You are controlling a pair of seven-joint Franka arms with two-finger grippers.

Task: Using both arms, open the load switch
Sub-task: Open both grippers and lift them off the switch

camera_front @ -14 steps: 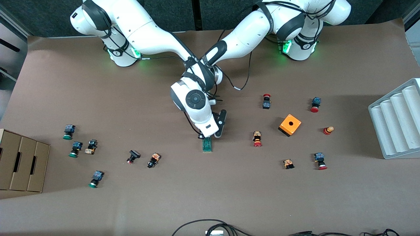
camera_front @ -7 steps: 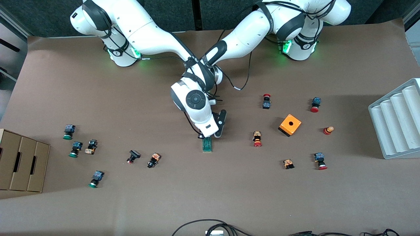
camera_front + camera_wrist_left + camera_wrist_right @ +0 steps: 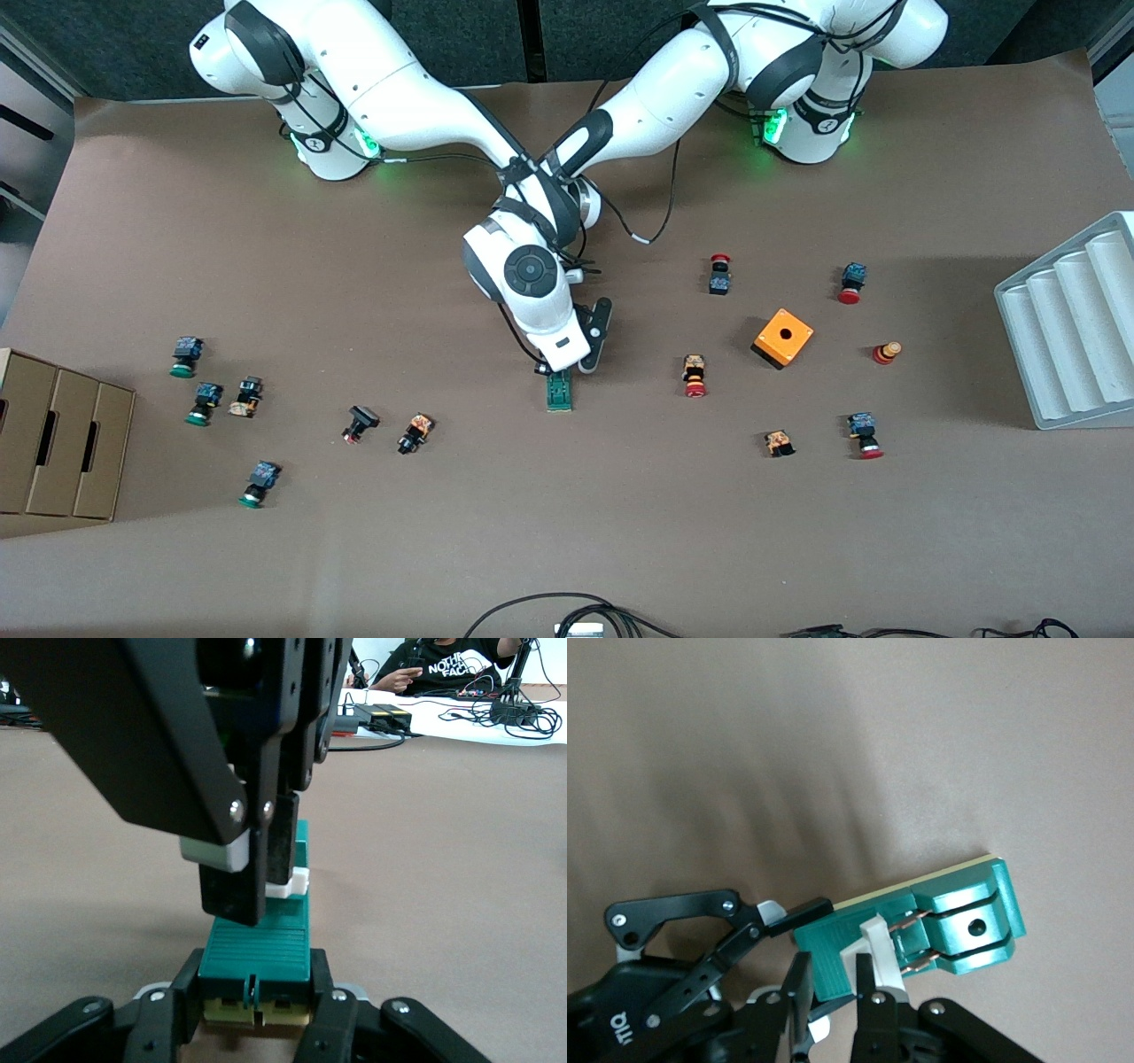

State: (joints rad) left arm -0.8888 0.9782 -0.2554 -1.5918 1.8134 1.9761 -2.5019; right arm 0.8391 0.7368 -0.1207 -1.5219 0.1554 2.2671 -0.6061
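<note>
The load switch [image 3: 558, 392], a narrow green block with a white sliding piece [image 3: 874, 939], lies mid-table. In the left wrist view my left gripper [image 3: 257, 1003] lies low and is shut on the switch's [image 3: 257, 943] nearer end, one finger on each side. In the front view it is hidden under the right hand. My right gripper [image 3: 560, 367] comes down from above the switch. Its fingers [image 3: 873, 988] are shut at the white piece, over the ribbed green top [image 3: 833, 961]. From the left wrist view the right gripper [image 3: 261, 890] stands on the switch's middle.
Several push buttons lie scattered toward both ends of the table. An orange cube box [image 3: 783, 338] sits toward the left arm's end, with a grey ribbed tray [image 3: 1072, 328] at that edge. A cardboard box [image 3: 58, 443] stands at the right arm's end. Cables [image 3: 567, 616] lie at the near edge.
</note>
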